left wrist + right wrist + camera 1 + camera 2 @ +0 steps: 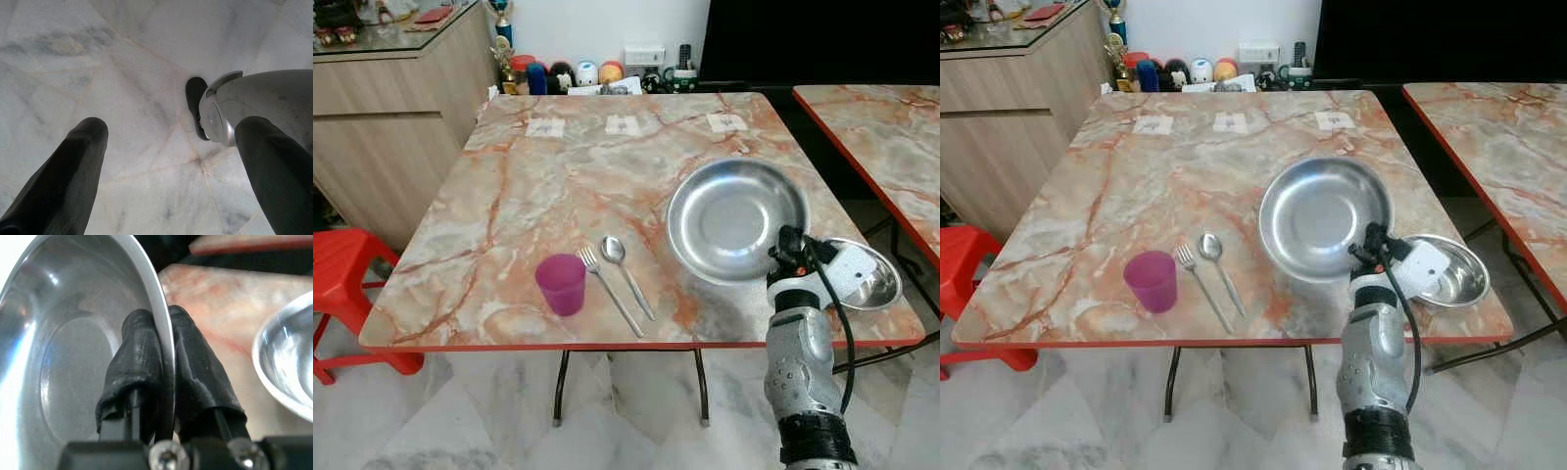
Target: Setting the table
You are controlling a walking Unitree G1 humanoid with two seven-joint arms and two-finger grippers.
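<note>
Marble tabletop [509,196] lies under my right gripper [164,382], whose fingers [134,357] pinch the rim of the steel plate [734,215]; my left gripper [171,161] hangs spread over floor. Stiff, light and slick, I judge; a rim grip suits it, with the small bowl [871,279] just beside and cup [560,284], fork [607,284] and spoon [625,269] farther off.

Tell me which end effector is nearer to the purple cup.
Right. The right end effector is shut on the steel plate's rim, across the fork and spoon from the purple cup. The left end effector hangs open over the floor, below table height.
</note>
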